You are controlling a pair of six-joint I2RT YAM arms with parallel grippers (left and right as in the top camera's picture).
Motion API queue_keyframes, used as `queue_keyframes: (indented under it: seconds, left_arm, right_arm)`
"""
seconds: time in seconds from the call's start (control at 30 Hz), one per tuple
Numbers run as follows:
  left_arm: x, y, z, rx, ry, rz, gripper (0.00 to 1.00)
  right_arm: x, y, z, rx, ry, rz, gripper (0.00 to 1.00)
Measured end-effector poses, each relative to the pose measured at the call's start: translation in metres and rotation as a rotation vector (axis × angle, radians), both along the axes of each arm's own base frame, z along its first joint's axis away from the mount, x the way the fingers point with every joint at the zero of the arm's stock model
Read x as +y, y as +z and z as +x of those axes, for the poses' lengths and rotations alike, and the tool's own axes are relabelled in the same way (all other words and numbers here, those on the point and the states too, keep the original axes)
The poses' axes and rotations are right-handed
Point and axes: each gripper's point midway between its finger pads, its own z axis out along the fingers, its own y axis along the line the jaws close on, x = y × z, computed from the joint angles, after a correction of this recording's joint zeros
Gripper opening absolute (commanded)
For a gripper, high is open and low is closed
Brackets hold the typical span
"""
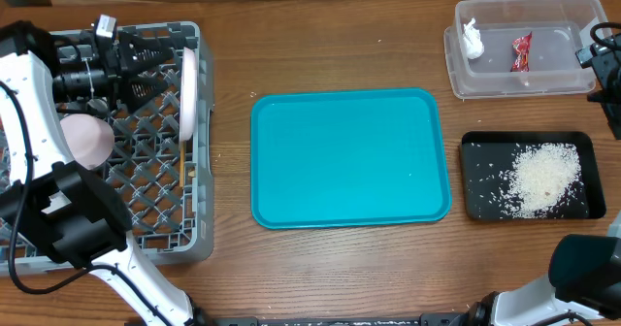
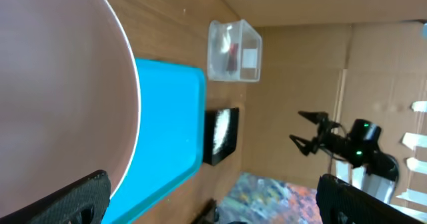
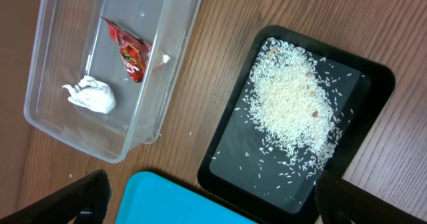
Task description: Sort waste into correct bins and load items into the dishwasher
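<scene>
Plate on edge in rack, facing teal tray, left fingers, right fingers spread wide, empty

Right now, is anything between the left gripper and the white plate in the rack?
Nothing visible. The white plate stands on edge in the grey rack, directly ahead of the left gripper, whose jaws stand open.

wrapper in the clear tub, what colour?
Red wrapper, crinkled, lying in the clear tub; right wrist view shows it best.
</scene>
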Motion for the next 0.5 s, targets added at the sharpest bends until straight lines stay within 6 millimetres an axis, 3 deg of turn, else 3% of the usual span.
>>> queue_keyframes:
  seconds: [0.13, 0.23, 0.37, 0.5]
  left_arm:
    - [0.003, -0.005, -0.012, 0.055, 0.003, 0.098, 1.00]
    - [0.001, 0.002, -0.033, 0.082, 0.008, 0.197, 0.99]
    - [-0.023, 0.025, -0.084, 0.060, -0.007, 0.304, 0.98]
    - [-0.062, 0.040, -0.146, -0.013, -0.060, 0.366, 0.97]
  right_arm:
    - [0.000, 0.000, 0.000, 0.000, 0.000, 0.000, 1.00]
    - [0.000, 0.000, 0.000, 0.000, 0.000, 0.000, 1.00]
    - [0.000, 0.000, 0.000, 0.000, 0.000, 0.000, 1.00]
    - [0.000, 0.000, 0.000, 0.000, 0.000, 0.000, 1.00]
